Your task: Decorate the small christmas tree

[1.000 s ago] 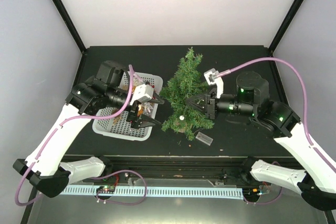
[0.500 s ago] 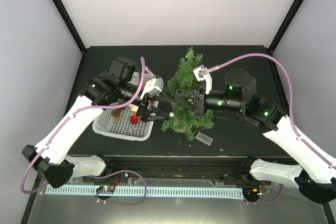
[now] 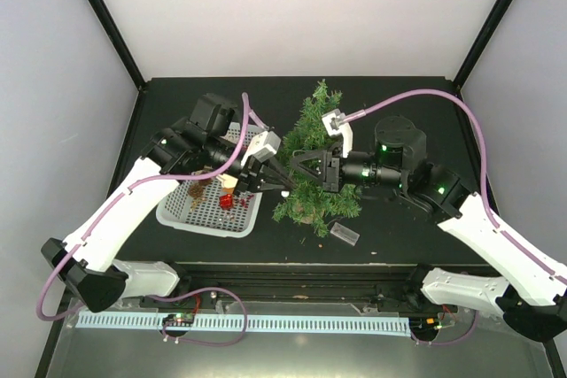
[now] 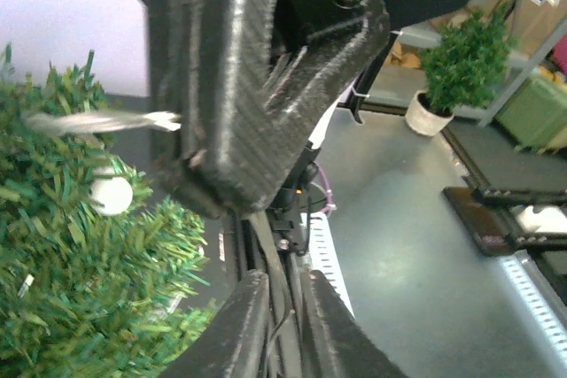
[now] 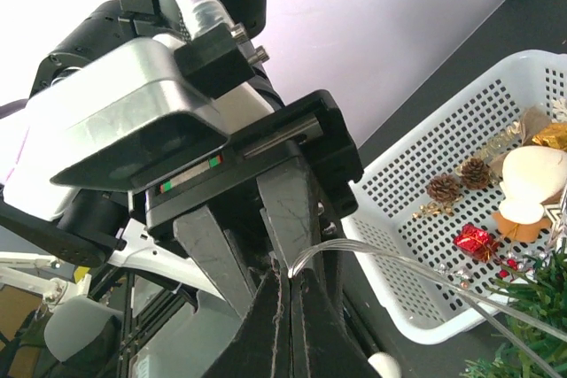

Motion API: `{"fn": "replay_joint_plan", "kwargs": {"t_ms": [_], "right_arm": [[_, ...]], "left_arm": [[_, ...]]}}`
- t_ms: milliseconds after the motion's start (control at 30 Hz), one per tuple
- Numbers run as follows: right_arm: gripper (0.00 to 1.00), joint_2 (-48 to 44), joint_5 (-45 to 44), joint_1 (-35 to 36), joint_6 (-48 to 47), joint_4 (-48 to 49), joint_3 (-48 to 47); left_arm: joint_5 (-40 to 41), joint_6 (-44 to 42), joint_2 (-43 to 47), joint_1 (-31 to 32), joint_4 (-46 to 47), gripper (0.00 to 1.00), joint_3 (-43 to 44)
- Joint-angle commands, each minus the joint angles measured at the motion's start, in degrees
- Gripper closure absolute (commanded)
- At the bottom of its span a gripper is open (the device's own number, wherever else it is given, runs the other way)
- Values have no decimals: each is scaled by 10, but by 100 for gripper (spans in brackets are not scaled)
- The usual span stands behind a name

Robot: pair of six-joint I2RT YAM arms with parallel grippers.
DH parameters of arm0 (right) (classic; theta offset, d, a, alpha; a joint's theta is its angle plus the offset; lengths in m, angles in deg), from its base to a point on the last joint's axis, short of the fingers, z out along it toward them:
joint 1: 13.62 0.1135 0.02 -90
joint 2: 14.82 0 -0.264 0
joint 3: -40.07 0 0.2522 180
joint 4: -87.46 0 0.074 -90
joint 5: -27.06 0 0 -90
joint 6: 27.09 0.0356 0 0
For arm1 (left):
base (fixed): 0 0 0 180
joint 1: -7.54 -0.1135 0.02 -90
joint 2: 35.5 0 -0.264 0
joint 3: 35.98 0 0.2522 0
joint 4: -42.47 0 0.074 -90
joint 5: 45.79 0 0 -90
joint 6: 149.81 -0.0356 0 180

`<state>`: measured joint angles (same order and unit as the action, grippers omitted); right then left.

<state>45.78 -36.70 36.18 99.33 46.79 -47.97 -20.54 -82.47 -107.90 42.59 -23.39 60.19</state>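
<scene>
On the worktop: a matte black worktop (image 3: pixel 407 104) carries the small christmas tree (image 3: pixel 317 143), a white basket (image 3: pixel 177 210) and a small clear piece (image 3: pixel 346 235) that lies near the front edge, right of the tree's foot.
Tree: it stands near the middle of the surface, just right of the basket. Its lower left branches touch or overlap the basket's right rim, and a white ball (image 4: pixel 111 194) hangs in front of the needles.
Basket: perforated white plastic, left of centre. Inside are pine cones (image 5: pixel 443 186), a red gift box (image 5: pixel 477 239) and a tan-and-white figure (image 5: pixel 530 185), plus gold and silver bits too small to name.
Left gripper (image 4: pixel 283 285): it extends from above the basket to the tree's left side, with its fingers drawn close and only a slit between them.
Right gripper (image 5: pixel 283 289): it extends leftward across the tree with its fingers pressed together, tips meeting those of the left gripper.
Clear thread (image 5: pixel 390 258): a loop that starts where the two grippers meet and curves toward the tree. Which gripper pinches it cannot be told.
Room: pale walls (image 3: pixel 292 15) stand behind and at the sides, and black frame struts (image 3: pixel 102 15) slant down to the worktop's rear corners. Beyond the rig, the left wrist view shows a grey floor (image 4: pixel 416 245) and a potted plant (image 4: pixel 465 55) beside shelving.
Front edge: a white slotted strip (image 3: pixel 266 323) runs below the arm bases.
</scene>
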Motion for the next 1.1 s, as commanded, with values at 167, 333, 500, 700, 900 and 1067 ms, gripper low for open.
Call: {"fn": "replay_joint_plan", "kwargs": {"t_ms": [167,333,500,700,900,1067], "right_arm": [[99,0,-5,3,4,29,7],[95,-10,-14,3,-5,19,8],[76,-20,-15,4,-15,8,7],[58,-41,-38,4,-32,-3,8],[39,-65,-64,3,-52,-24,-2],[33,-98,-87,4,-66,-28,-7]], "left_arm": [[6,-40,-6,11,-27,98,28],[96,-73,-2,11,-42,98,59],[214,-85,19,10,-6,98,70],[306,-104,27,7,4,98,94],[401,-132,33,5,32,99,91],[483,-153,18,-1,76,98,80]]}}
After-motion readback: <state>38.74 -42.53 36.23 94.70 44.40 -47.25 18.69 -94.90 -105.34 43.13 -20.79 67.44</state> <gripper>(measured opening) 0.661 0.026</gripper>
